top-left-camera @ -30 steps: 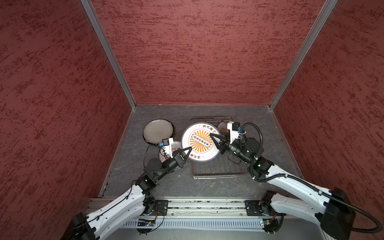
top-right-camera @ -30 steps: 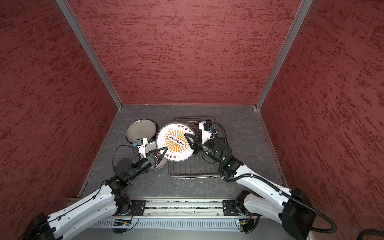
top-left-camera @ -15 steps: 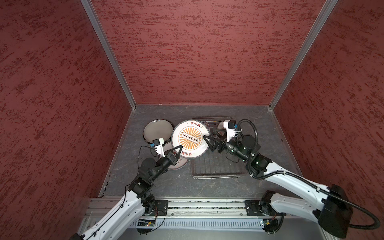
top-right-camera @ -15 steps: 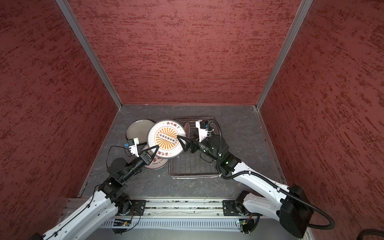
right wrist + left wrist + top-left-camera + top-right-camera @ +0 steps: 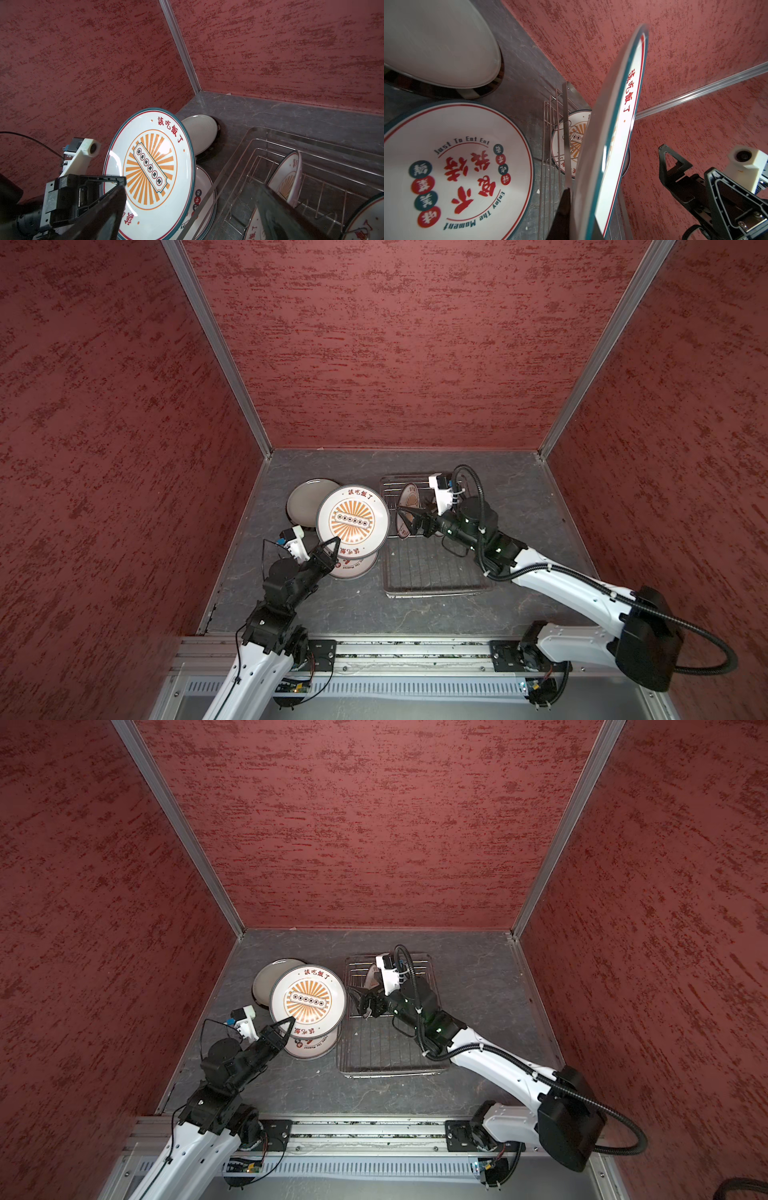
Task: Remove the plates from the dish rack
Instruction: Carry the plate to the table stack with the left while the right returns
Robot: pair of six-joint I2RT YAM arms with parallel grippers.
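While the left gripper pinches its lower rim between closed jaws, the sunburst plate hangs tilted in the air, just left of the dish rack and over the flat plate with red characters, which lies on the grey table. Behind these two lies the off-white plate; the left wrist view shows that it rests on a dark-rimmed plate. The right gripper stands over the left part of the rack with its jaws wide apart and holds nothing. Beside it a small sunburst plate stands upright between the prongs. One second ago both grippers held the sunburst plate over the left edge of the rack; since then the right one has let go and the plate has gone to the left, clear of the rack. In both top views the right arm covers much of the rack, so the number of plates inside is hard to tell. The right wrist view shows at least two, cut off at the edge. Whether the held plate touches the flat one below, I cannot tell.
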